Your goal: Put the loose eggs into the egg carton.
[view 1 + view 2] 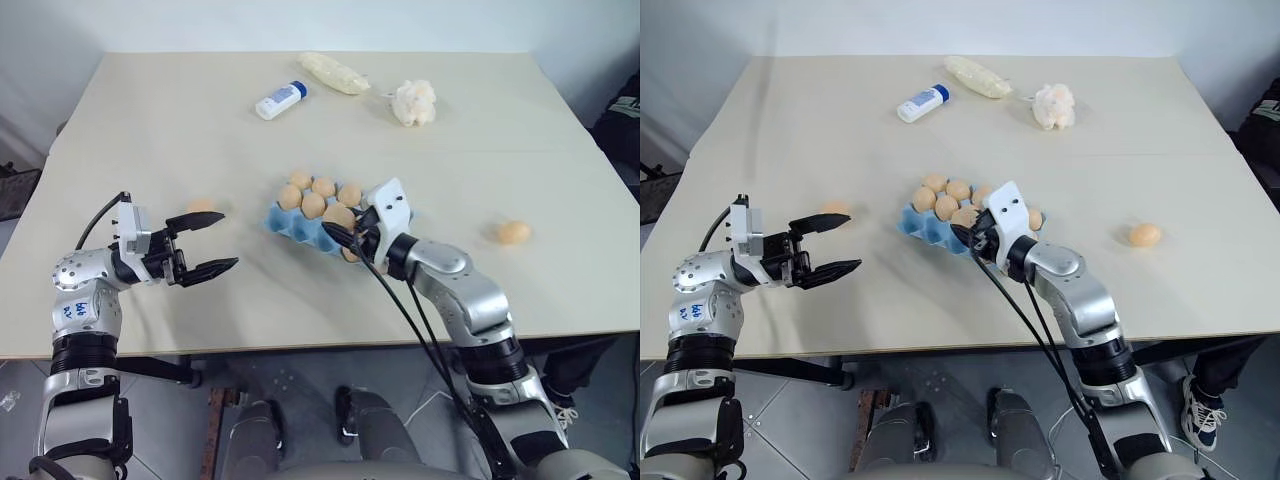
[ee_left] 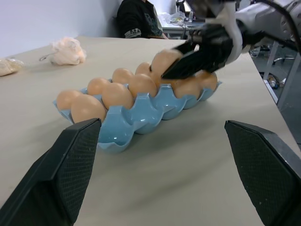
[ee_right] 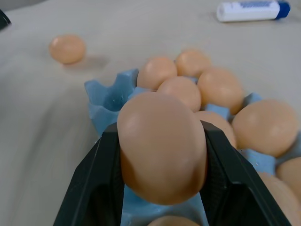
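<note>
Silver-grey jointed arms end in white wrist blocks and black textured fingers (image 1: 205, 243); black cables trail along both; blue handwriting marks the left arm.

**Egg tally on the table**

There is one egg carton (image 1: 295, 228), light blue. At least eight eggs (image 2: 115, 94) sit in its cups; the exact figure cannot be told, since some cups are hidden behind a gripper.

Two loose eggs lie on the table (image 1: 150, 120): one (image 1: 514, 232) on the right side and one (image 1: 203, 206) on the left. A third egg (image 3: 162, 146) outside the cups is pinched between the fingers of the right gripper (image 1: 340, 232).

The robot has two grippers, counting the left gripper (image 1: 228, 240).

At the far side lie one white bottle (image 1: 280, 100) with a blue cap, one white tissue wad (image 1: 414, 102) and one pale wrapped packet (image 1: 333, 72).
</note>
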